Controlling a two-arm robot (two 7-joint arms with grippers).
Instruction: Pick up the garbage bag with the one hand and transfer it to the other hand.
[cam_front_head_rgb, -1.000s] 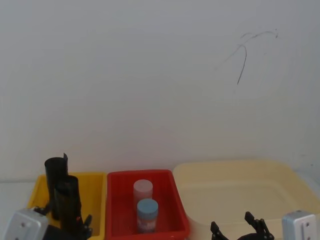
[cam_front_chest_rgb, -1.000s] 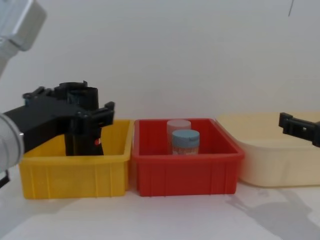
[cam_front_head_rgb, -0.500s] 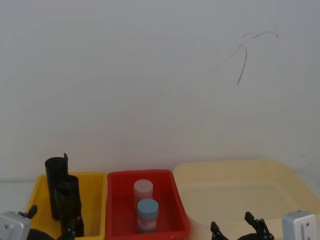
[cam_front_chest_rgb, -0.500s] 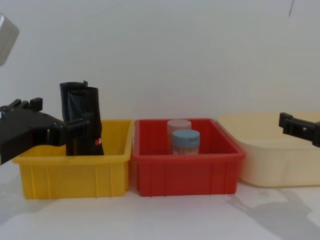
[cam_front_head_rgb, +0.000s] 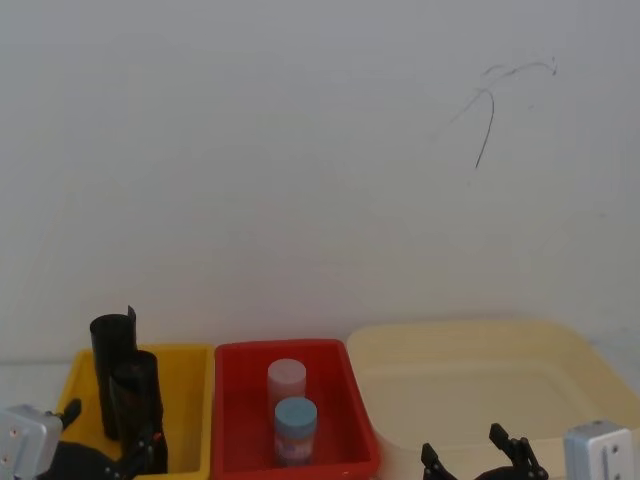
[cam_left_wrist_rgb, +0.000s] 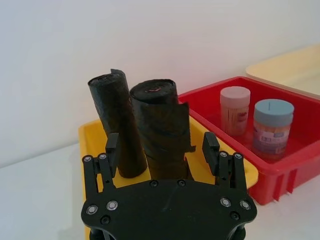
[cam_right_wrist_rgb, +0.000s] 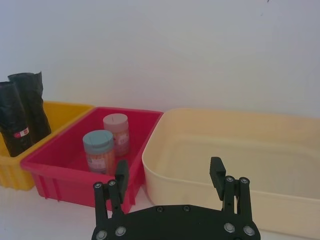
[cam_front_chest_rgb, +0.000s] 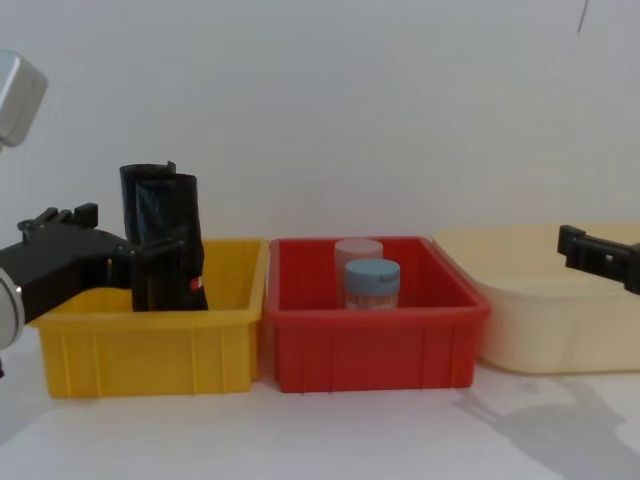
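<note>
The garbage bag (cam_left_wrist_rgb: 162, 131), a glossy black roll with a small red-and-white label, stands upright in the yellow bin (cam_front_chest_rgb: 150, 350) and rises above its rim (cam_front_chest_rgb: 175, 240). A second black roll (cam_left_wrist_rgb: 116, 125) stands right behind it. My left gripper (cam_left_wrist_rgb: 161, 149) is open in front of the bin, its fingers wide apart, short of the bag and not touching it; from the chest it sits at the bin's left front (cam_front_chest_rgb: 112, 235). Over the front of the cream tub, my right gripper (cam_right_wrist_rgb: 169, 175) is open and holds nothing (cam_front_chest_rgb: 598, 255).
A red bin (cam_front_chest_rgb: 370, 350) in the middle holds a blue-lidded jar (cam_front_chest_rgb: 372, 285) and a pale-lidded jar (cam_front_chest_rgb: 357, 250) behind it. A large cream tub (cam_front_chest_rgb: 540, 320) stands at the right. The three containers sit side by side close to a white wall.
My left gripper has drawn back from around the black rolls, toward the left and lower, and now sits in front of the yellow bin. The rolls and the right gripper have not moved.
</note>
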